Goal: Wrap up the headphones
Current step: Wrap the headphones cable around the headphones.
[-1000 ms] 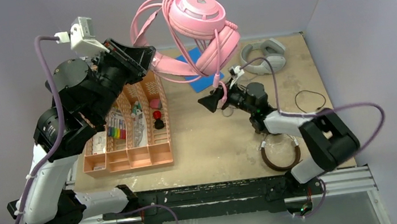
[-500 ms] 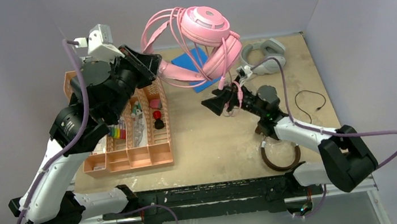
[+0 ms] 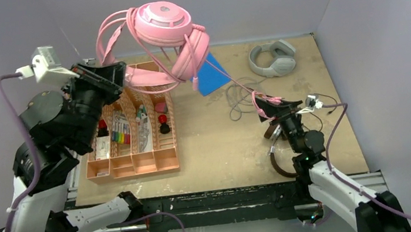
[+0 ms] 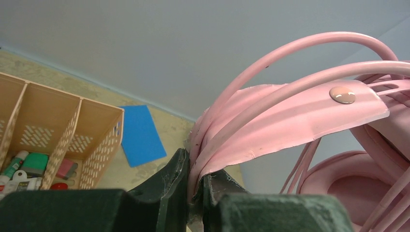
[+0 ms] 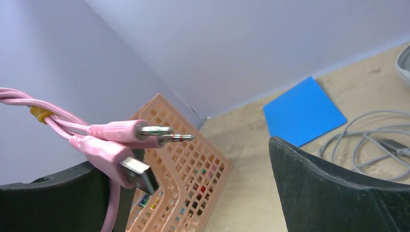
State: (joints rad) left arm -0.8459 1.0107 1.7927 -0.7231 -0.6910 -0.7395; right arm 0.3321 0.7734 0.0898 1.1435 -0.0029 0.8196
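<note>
The pink headphones (image 3: 166, 29) hang high in the air, and my left gripper (image 3: 120, 78) is shut on their headband (image 4: 270, 125), which shows pinched between my fingers in the left wrist view. The pink cable (image 3: 234, 83) runs down to my right gripper (image 3: 273, 109). That gripper (image 5: 193, 159) has its jaws wide apart, and the pink plugs (image 5: 140, 133) rest against its left finger. The light-grey headphones (image 3: 272, 60) lie at the back right with their grey cable (image 3: 239, 97) loose on the table. The brown-and-silver headphones (image 3: 289, 164) lie partly hidden under my right arm, and their thin black cable (image 3: 321, 103) is beside them.
An orange divided basket (image 3: 137, 154) with pens and small items stands at the left, below the headphones. A blue card (image 3: 210, 77) lies at the back middle. Grey walls close in the back and the right side.
My left arm swung the pink headphones left. My right gripper pulled back to the right and nearer with the cable's plug end, drawing the cable out.
</note>
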